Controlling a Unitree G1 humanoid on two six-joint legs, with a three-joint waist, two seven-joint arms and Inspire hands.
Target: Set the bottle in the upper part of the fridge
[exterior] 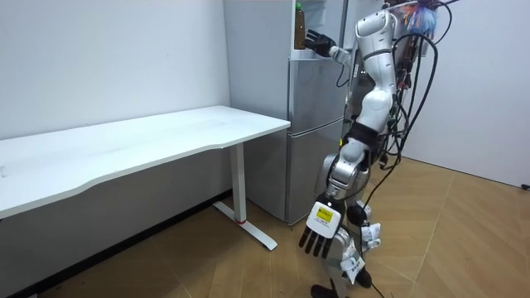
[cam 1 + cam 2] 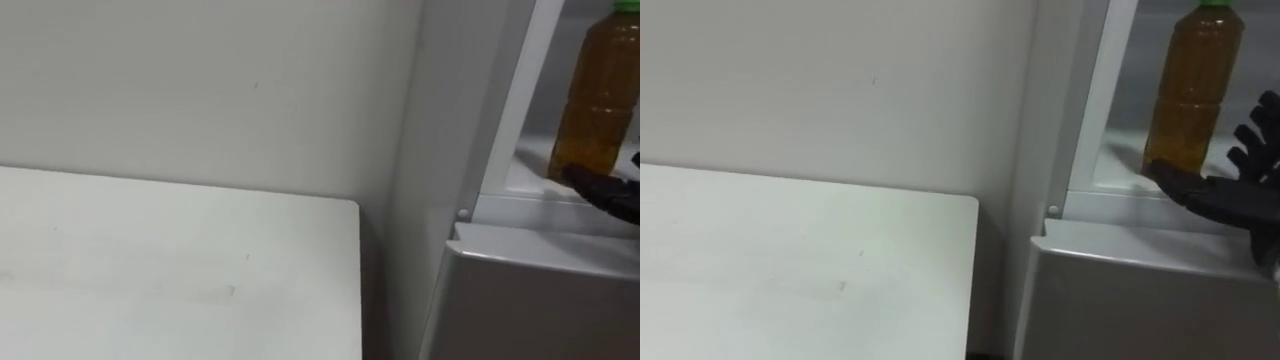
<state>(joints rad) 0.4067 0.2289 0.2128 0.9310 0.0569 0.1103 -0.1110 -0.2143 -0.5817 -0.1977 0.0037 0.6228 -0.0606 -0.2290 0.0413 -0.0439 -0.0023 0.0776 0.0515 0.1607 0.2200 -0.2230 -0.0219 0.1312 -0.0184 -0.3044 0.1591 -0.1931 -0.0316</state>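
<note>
At the left of the eye views: table (image 2: 180, 270), white, top bare, set against the wall (image 2: 200, 80).
Just right of it: fridge (image 2: 520, 290), grey, with the lower door (image 2: 1140, 300) shut and the upper compartment open above it.
On the upper shelf (image 2: 1120, 165): bottle (image 2: 1188, 90), amber with a green cap, upright, near the front edge.
At the bottle's foot, on its right: right hand (image 2: 1230, 195), dark, fingers spread and slack, nothing grasped. Whether a fingertip touches the bottle's base cannot be told.

Step, as judged: placing all but done. The bottle is borne by the shelf and the release is made.
Next move, as judged: the hand is to be drawn straight back and clear. The bottle is tall and close to the edge, so it could be tipped by a brush.

Added by the room view: the robot stands before the fridge, past the table's end, right arm raised to the upper compartment. The left hand (image 1: 321, 234) is hung low by the leg, fingers loose, nothing held.
Added by the eye views: the bottle's footing on the shelf and the spread of the fingers.
</note>
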